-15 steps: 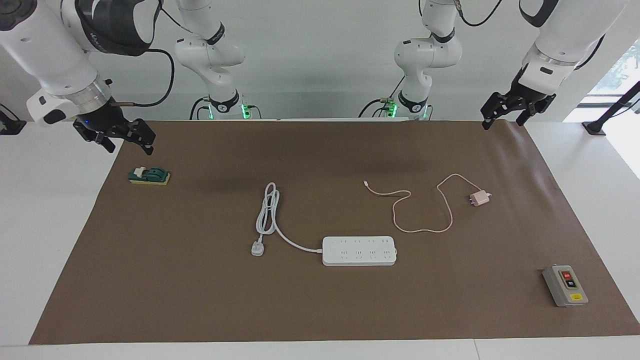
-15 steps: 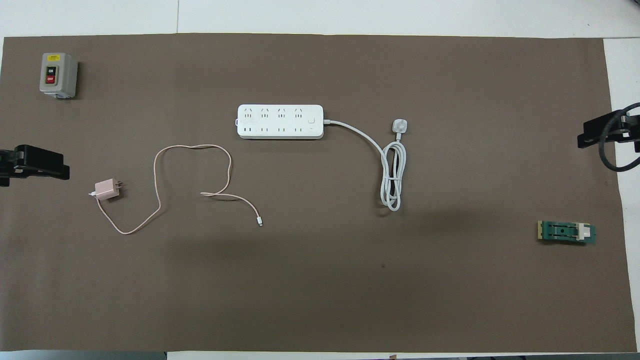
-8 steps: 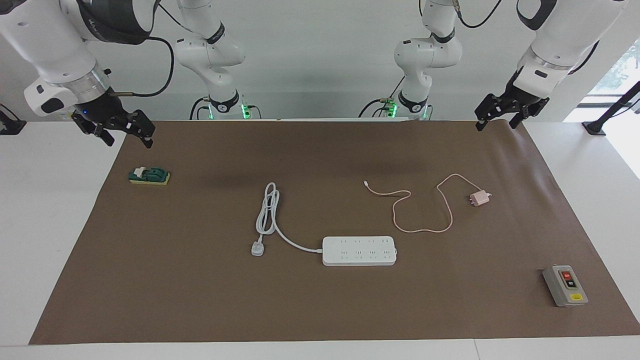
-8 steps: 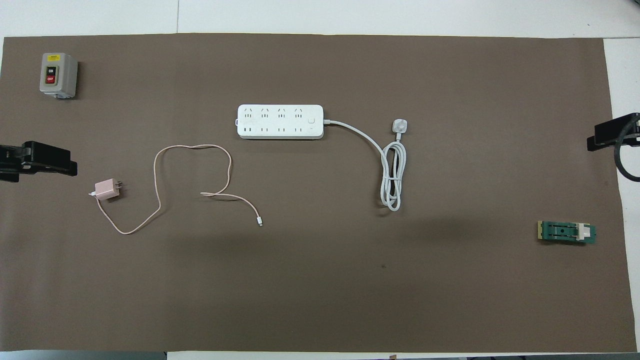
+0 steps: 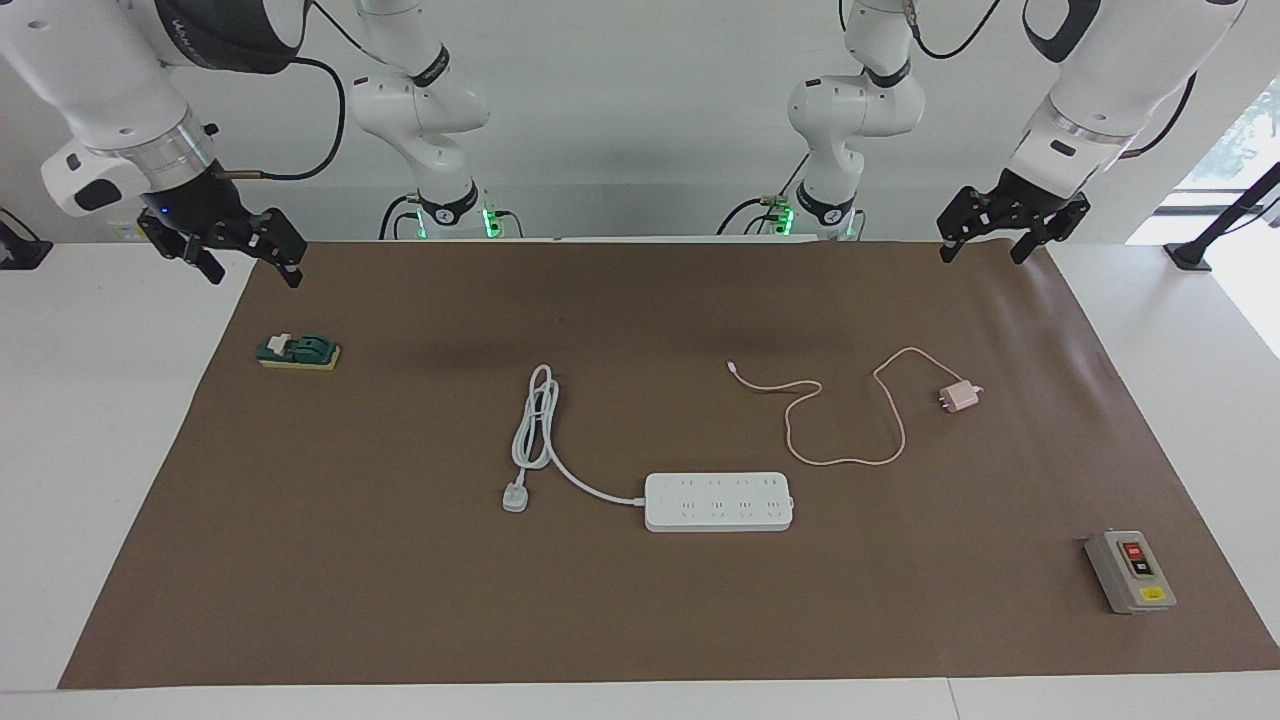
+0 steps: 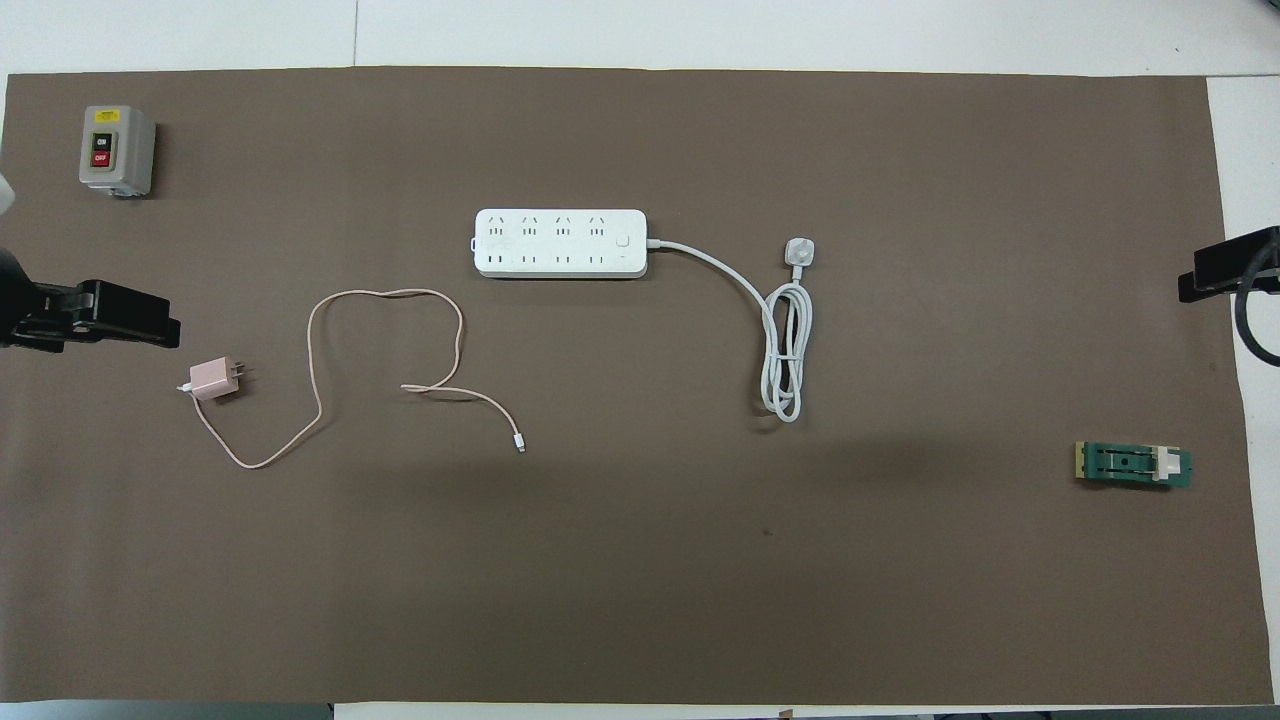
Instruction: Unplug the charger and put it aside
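The charger (image 5: 960, 398) lies unplugged on the brown mat (image 5: 640, 620), its pink cable looping toward the white power strip (image 5: 718, 501) at about seven o'clock in the facing view; a grey switch box (image 5: 1130, 571) sits at the mat's four-o'clock corner. Left end effector (image 5: 985, 237) and right end effector (image 5: 235, 262) hang spread and empty over the white table (image 5: 100, 450) edges; pale wall above.

The left tool (image 6: 150, 325) entered at the table (image 6: 640, 600) edge, with the charger (image 6: 212, 378) lying just beside its tip, unplugged and well apart from the power strip (image 6: 560, 243). The right tool (image 6: 1215, 278) showed at the other edge, near the green switch (image 6: 1133, 465).
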You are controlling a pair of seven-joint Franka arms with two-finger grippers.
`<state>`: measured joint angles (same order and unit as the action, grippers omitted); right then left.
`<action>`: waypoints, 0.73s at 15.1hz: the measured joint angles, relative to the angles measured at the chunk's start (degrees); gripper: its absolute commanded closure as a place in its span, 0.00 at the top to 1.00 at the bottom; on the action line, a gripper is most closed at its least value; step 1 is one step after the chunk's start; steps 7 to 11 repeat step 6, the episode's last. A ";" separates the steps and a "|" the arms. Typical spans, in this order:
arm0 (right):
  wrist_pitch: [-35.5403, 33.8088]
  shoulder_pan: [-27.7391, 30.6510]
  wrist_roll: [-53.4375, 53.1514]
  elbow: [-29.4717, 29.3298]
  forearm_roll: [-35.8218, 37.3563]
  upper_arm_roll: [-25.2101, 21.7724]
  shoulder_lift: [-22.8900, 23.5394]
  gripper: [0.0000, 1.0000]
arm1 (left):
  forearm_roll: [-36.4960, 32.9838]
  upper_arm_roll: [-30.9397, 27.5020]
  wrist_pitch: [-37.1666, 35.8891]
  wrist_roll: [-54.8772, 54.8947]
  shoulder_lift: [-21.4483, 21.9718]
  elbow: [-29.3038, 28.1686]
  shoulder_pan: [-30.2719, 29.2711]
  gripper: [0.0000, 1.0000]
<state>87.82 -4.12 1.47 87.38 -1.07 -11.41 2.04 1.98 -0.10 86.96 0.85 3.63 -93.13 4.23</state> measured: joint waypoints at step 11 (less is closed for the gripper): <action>0.00 0.00 0.00 0.00 0.00 0.00 0.00 1.00 | -1.67 0.19 0.00 0.48 -1.10 0.17 0.10 1.00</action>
